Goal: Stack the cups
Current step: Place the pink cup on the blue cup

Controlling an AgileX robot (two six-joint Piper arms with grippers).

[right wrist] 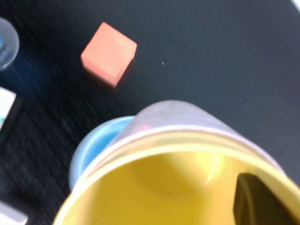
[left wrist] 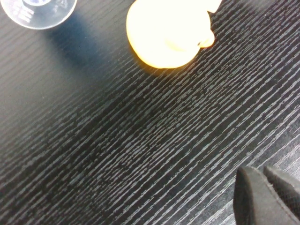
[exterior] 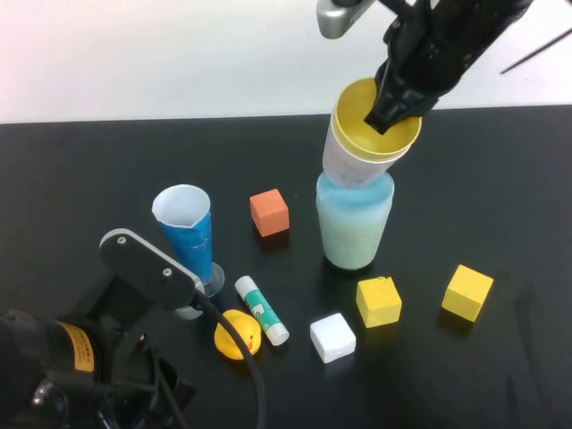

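Observation:
A pale green cup (exterior: 353, 239) stands mid-table with a light blue cup (exterior: 354, 189) nested in it. Above them a yellow cup (exterior: 375, 121) sits inside a pale pinkish cup (exterior: 344, 159). This pair is tilted, its base in the blue cup's mouth. My right gripper (exterior: 386, 114) is shut on the yellow cup's rim, with one finger (right wrist: 258, 201) inside it. The right wrist view shows the yellow cup (right wrist: 159, 187), the pale outer cup (right wrist: 187, 117) and the blue cup's rim (right wrist: 93, 145). My left gripper (left wrist: 264, 172) hangs shut and empty low over the table at the near left.
A tall blue cone glass (exterior: 185, 234) stands left of an orange cube (exterior: 269, 213). Toward the front lie a glue stick (exterior: 261, 309), a yellow round toy (exterior: 238, 335), a white cube (exterior: 332, 337) and two yellow cubes (exterior: 379, 301) (exterior: 467, 292).

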